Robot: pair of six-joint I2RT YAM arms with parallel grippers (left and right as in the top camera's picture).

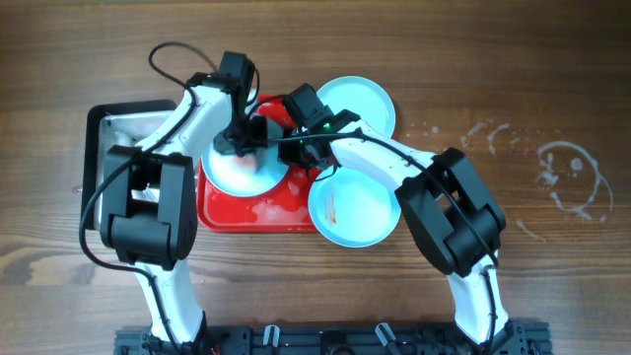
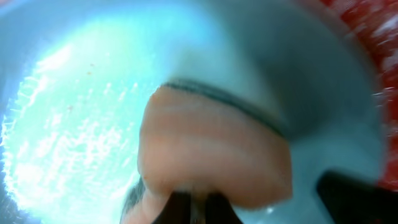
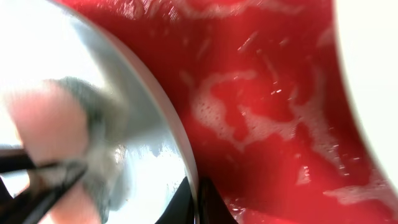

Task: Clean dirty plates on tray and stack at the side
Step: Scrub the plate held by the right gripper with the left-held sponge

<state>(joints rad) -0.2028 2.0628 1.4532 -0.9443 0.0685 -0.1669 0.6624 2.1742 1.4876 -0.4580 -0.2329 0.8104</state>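
Observation:
Three light-cyan plates show from overhead. One plate (image 1: 237,173) lies on the left of the red tray (image 1: 266,212). My left gripper (image 1: 244,136) is shut on a peach sponge (image 1: 253,151) with a grey scrub face, pressed onto that plate. In the left wrist view the sponge (image 2: 211,155) fills the middle, pinched by the gripper (image 2: 198,202) over the wet plate (image 2: 74,93). My right gripper (image 1: 293,150) is shut on the same plate's right rim; in the right wrist view the gripper (image 3: 196,202) clamps the rim (image 3: 158,106). A second plate (image 1: 360,104) sits at the tray's back right. A third plate (image 1: 353,209), with an orange smear, overlaps the front right corner.
A black-rimmed metal tray (image 1: 123,128) lies left of the red tray, under the left arm. Soapy foam streaks the red tray floor (image 3: 261,93). White smears mark the wooden table (image 1: 567,173) at the right. The two arms meet closely over the tray's back.

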